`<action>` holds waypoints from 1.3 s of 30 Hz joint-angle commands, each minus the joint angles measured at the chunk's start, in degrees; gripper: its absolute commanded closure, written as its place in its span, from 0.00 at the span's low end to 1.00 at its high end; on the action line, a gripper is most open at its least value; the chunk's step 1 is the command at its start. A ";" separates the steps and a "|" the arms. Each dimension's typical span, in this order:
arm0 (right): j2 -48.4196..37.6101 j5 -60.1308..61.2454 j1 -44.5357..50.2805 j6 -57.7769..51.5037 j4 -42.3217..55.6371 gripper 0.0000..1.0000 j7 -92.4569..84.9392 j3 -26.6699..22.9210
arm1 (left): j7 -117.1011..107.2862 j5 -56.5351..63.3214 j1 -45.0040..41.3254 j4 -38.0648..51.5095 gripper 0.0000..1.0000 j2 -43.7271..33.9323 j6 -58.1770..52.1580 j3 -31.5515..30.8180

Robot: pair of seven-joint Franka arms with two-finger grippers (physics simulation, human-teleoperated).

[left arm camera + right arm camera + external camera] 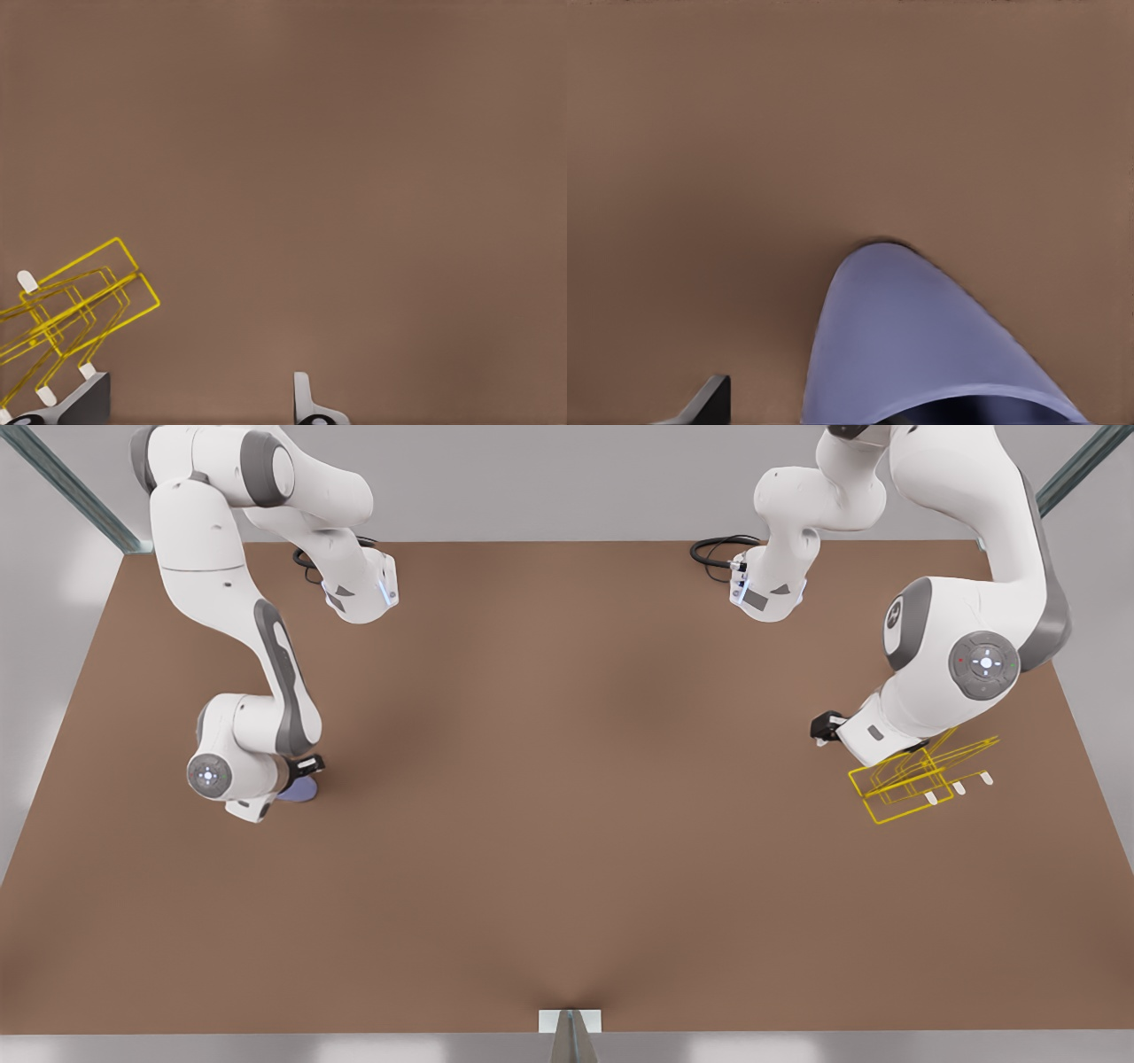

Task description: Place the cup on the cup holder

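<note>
The lavender-blue cup stands on the brown table at the front view's left, under my right gripper. Seen from the right wrist, the cup rises close beside one dark finger, with a gap of table between them; the other finger is hidden. The yellow wire cup holder with white-tipped prongs sits at the front view's right. My left gripper hangs just over it, open and holding nothing. In the left wrist view one finger is next to the cup holder.
The brown table stretches wide between the two arms. Black cables lie at the far edge by the arm bases. A small white bracket sits at the near edge.
</note>
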 commanded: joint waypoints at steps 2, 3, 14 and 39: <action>0.17 -1.09 0.31 -1.98 1.14 0.53 -0.21 -0.12 | 0.02 0.03 0.02 0.03 0.00 -0.06 0.12 0.00; 0.17 -1.09 0.32 -3.30 2.02 0.53 -0.12 -0.12 | 0.02 0.03 0.11 0.03 0.00 -0.06 0.21 0.00; 2.19 -1.00 1.19 -5.59 4.22 0.74 0.06 -0.03 | 0.11 0.03 0.20 0.03 0.00 0.12 0.21 0.00; 20.20 71.51 32.48 7.50 43.32 0.79 9.99 1.99 | 0.20 -0.06 0.46 2.93 0.00 2.40 -13.68 1.06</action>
